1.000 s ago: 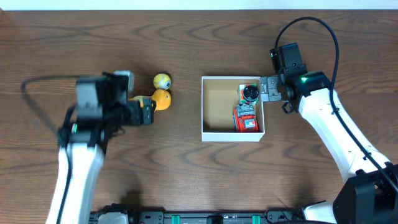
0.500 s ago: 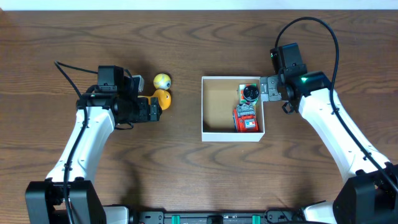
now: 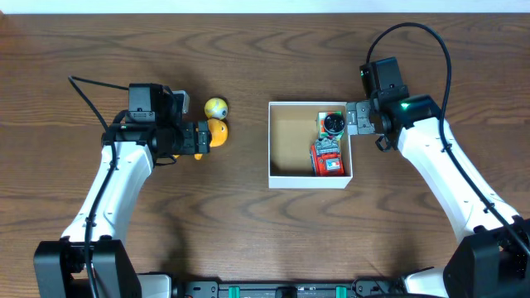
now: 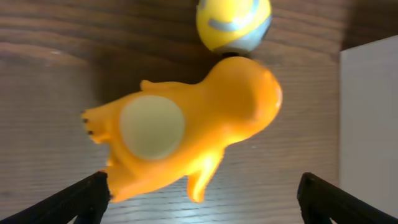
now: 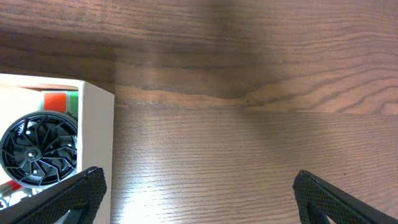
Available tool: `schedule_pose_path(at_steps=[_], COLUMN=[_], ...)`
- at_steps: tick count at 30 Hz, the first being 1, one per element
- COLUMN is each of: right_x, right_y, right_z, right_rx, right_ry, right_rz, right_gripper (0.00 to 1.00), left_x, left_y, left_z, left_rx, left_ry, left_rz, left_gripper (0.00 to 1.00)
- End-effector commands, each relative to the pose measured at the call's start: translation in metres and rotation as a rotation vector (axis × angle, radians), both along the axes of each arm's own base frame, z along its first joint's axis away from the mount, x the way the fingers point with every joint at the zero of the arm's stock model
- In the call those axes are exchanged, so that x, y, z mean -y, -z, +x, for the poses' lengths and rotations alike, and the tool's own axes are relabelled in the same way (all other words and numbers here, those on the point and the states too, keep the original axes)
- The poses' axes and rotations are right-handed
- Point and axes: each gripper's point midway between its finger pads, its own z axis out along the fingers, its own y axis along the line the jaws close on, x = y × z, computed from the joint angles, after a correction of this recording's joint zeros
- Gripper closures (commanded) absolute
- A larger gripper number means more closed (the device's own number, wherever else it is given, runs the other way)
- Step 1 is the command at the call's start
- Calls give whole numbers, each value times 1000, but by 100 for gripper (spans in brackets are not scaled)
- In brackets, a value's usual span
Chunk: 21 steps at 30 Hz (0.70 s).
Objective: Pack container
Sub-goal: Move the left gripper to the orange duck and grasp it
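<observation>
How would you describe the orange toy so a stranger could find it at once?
Find the square white box in the middle of the table and look left of it, where two toys lie close together. The orange toy is the bigger one, just ahead of the open left claw. It is pear-shaped with a pale round patch, unlike the yellow ball with a blue-grey band.

Box (image 3: 291, 149) at mid-counter, nearer the far edge, wheel (image 3: 333, 124) behind toy (image 3: 328, 157) along its right wall; left of it, apart, figure (image 3: 217, 132), ball (image 3: 216, 107) just behind.
</observation>
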Motion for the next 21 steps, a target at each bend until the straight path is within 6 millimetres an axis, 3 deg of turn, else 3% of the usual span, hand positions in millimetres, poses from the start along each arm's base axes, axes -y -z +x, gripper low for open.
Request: schedule_pose_path(at_steps=[1, 16, 21], right_x=[2, 2, 2], right_y=[-12, -12, -12], right_z=[4, 4, 4], right_rx=[36, 36, 36], right_ry=[19, 19, 19], right_rz=[13, 13, 13], right_gripper=[1, 1, 1], left_x=[-7, 21, 29], left_y=[-2, -4, 9], left_z=[5, 13, 14], left_rx=[35, 174, 167], left_ry=[74, 471, 554], left_rz=[86, 196, 217], left_gripper=[5, 2, 0])
